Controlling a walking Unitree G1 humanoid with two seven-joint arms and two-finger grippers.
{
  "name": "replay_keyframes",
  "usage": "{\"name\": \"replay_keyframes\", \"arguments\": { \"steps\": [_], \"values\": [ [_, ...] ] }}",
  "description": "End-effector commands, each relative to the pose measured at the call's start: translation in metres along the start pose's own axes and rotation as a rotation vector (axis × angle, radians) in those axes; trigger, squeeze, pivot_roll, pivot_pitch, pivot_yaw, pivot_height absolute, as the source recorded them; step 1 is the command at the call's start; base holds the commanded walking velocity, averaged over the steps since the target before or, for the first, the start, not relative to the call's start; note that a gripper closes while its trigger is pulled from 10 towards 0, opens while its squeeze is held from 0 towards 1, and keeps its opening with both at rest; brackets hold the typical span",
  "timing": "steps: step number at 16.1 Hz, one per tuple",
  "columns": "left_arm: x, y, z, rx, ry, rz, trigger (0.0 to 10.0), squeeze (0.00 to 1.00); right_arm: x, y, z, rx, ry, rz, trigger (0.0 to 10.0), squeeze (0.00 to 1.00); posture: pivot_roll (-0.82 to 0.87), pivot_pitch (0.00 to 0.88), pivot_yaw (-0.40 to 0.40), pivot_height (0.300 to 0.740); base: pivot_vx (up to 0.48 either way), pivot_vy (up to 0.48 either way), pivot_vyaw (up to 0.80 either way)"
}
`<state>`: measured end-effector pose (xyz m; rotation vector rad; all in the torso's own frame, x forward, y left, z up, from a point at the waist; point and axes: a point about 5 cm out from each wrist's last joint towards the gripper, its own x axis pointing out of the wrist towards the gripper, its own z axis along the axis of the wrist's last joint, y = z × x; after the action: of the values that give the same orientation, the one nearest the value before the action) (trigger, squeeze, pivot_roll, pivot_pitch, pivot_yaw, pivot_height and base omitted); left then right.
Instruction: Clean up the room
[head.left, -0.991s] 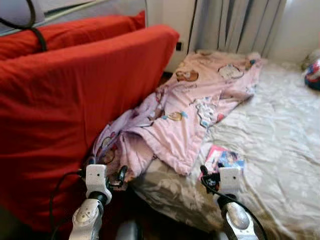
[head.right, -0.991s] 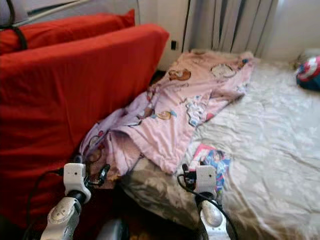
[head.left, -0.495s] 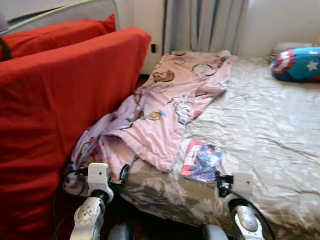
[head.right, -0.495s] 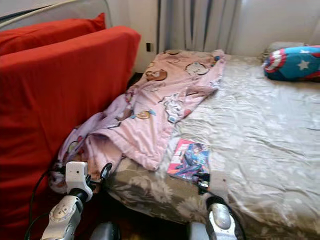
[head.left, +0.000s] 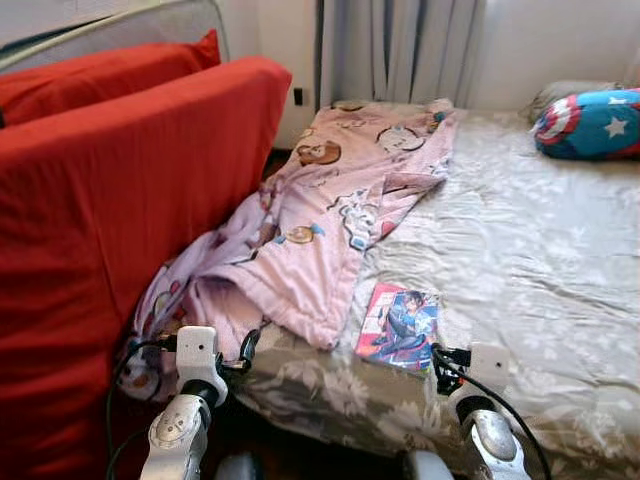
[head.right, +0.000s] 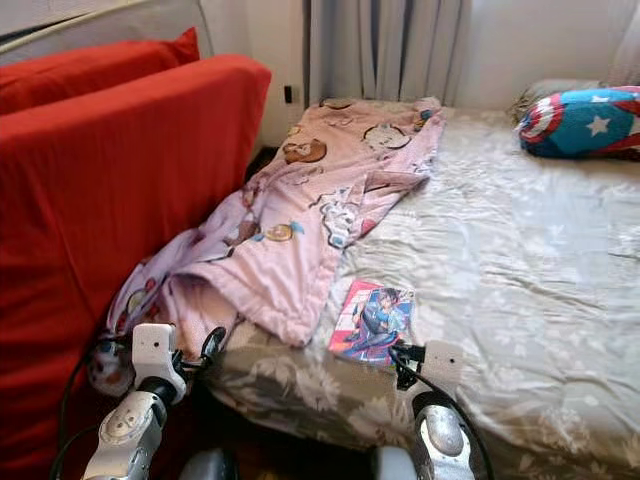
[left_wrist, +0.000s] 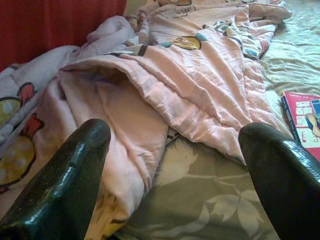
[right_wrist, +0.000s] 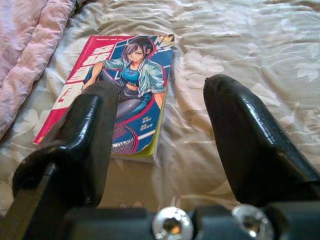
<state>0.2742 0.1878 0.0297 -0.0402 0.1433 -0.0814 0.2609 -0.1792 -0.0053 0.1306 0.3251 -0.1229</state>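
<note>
Left eye view is showing a bed with a grey flowered cover, and everything is sitting a little differently in the picture than half a second ago: the camera is turning slightly, so the bed and its contents are appearing shifted while lying as they were. A comic book with a pink and blue cover is lying flat on the bed near its front edge. A pink cartoon-print blanket is lying crumpled just beside the book, spilling over the bed's edge toward a red sofa standing against that side of the bed. A blue star-patterned pillow is resting at the bed's far end.

Right gripper is hovering over the bed's front edge, its fingers spread wide, holding nothing, pointing at the book without touching it. Left gripper is hanging at the bed's corner beside the blanket's fallen fold, its fingers also spread wide and holding nothing.
</note>
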Motion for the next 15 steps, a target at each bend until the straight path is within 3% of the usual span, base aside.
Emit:
{"name": "replay_keyframes", "arguments": {
  "steps": [1,12,15],
  "values": [
    [0.0012,0.0007,0.0026,0.008,-0.003,-0.001,10.0,0.00,0.0025,0.0043,0.0028,0.004,-0.004,0.012,10.0,0.00,-0.05,0.000,0.016,0.605,0.330,0.000,0.00],
    [-0.0002,0.0013,0.0024,0.012,0.000,-0.006,10.0,0.00,0.0051,0.0054,0.0038,-0.010,0.003,0.031,10.0,0.00,-0.05,0.000,0.020,0.605,0.346,0.000,0.00],
    [-0.0013,0.0020,0.0029,0.016,-0.006,-0.004,10.0,0.00,0.0073,0.0045,0.0040,-0.009,0.013,0.031,10.0,0.00,-0.05,0.001,0.022,0.605,0.000,0.000,0.00]
  ]
}}
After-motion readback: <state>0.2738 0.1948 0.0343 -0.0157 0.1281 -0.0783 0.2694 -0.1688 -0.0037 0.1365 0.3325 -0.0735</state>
